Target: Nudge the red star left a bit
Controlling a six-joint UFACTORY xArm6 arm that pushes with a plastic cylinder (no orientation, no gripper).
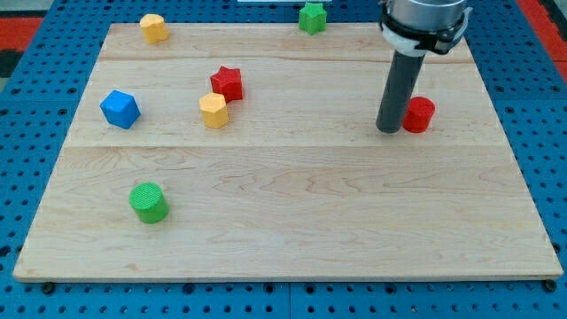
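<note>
The red star (pixel 227 82) lies on the wooden board (pixel 292 221), left of the middle and toward the view's top. A yellow hexagonal block (pixel 213 111) sits just below and left of it, nearly touching. My tip (pixel 388 130) rests on the board far to the right of the star, right beside the left side of a red cylinder (pixel 419 114). The rod rises from there to the arm at the view's top.
A blue block (pixel 120 108) lies at the left. A green cylinder (pixel 149 202) sits at the lower left. A yellow block (pixel 153 27) and a green star (pixel 312 17) sit at the board's top edge. Blue pegboard surrounds the board.
</note>
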